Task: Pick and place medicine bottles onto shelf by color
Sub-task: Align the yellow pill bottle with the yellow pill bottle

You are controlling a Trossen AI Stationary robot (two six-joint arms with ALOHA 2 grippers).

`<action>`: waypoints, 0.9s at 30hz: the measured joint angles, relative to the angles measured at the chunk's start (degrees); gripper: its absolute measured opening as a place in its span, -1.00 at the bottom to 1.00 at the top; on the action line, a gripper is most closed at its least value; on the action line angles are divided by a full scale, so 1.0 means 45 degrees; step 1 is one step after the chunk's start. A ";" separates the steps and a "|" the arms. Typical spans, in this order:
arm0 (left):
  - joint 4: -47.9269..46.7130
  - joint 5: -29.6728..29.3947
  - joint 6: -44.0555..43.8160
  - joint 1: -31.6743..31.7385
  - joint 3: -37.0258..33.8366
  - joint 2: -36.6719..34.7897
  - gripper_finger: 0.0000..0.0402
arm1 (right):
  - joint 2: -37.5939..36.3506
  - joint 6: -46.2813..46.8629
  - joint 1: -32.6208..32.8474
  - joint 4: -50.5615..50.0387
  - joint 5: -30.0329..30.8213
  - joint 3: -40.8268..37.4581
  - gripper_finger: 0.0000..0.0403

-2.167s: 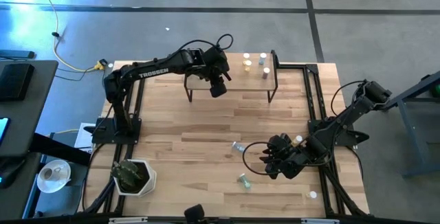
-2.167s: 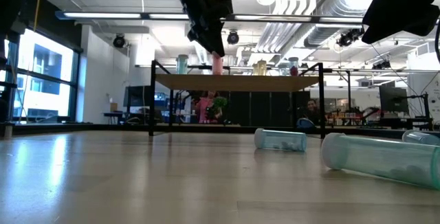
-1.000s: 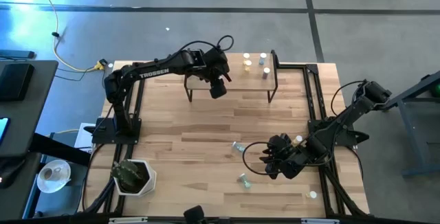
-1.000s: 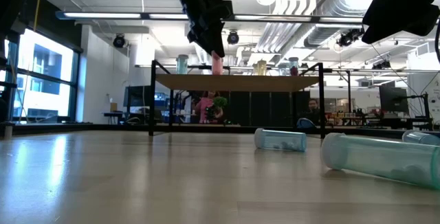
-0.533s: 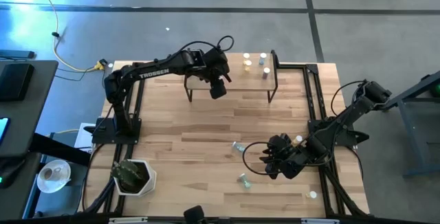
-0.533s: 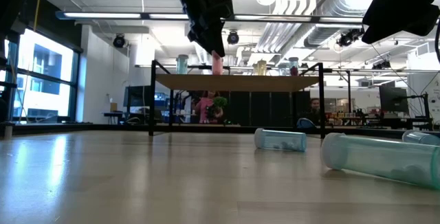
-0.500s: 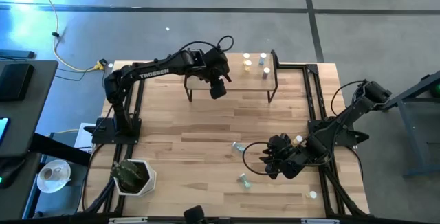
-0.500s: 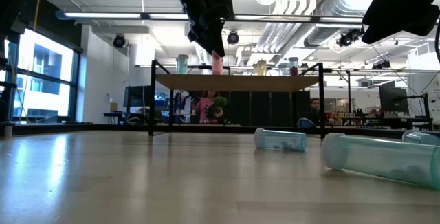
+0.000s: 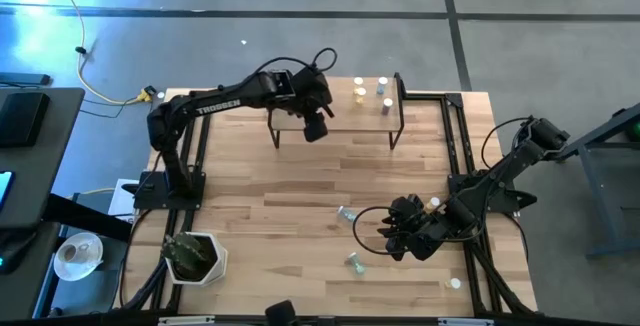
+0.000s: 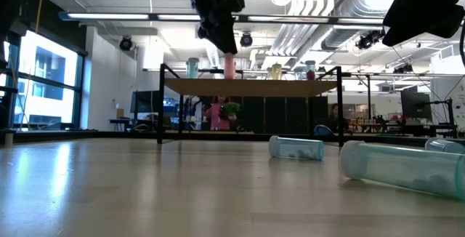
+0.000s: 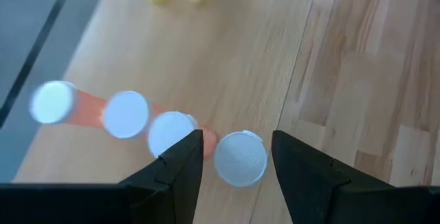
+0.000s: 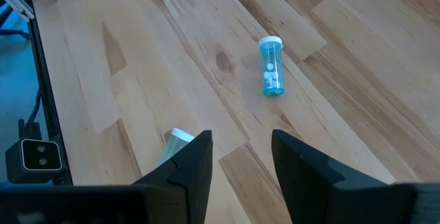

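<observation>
The shelf [image 9: 335,101] stands at the far edge of the table [image 9: 300,201]. The left gripper [image 11: 234,157] hovers above it, fingers apart around a white-capped pink bottle [image 10: 229,67] that appears to stand on the board, ending a row of three more white caps [image 11: 125,114]. A sideways drift while lifting clear could tip this bottle into its neighbours (they sit almost touching). The right gripper [image 12: 240,148] waits low over the near table, fingers apart and empty, above two lying teal bottles [image 12: 271,67]; these round bodies would likely roll if nudged off-centre. Yellow bottles [image 9: 359,88] stand just right of the shelf's middle.
</observation>
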 joint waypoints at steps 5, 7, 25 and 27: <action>-0.0006 -0.0439 0.0007 -0.0044 0.0000 -0.0536 -0.20 | 0.0000 0.0000 0.0000 0.0003 -0.0001 0.0000 -0.29; -0.0006 -0.0576 0.0089 -0.0044 0.0000 -0.0835 -0.20 | 0.0000 0.0000 0.0000 0.0004 0.0003 0.0000 -0.29; -0.0071 -0.0283 -0.0402 -0.2481 -0.1199 -0.5064 -0.20 | 0.0000 0.1070 0.0336 -0.0009 -0.1430 0.0000 -0.29; 0.0389 -0.0270 -0.0777 -0.2895 -0.2215 -0.5576 -0.20 | 0.0000 0.1411 0.0549 -0.0057 -0.1415 0.0000 -0.29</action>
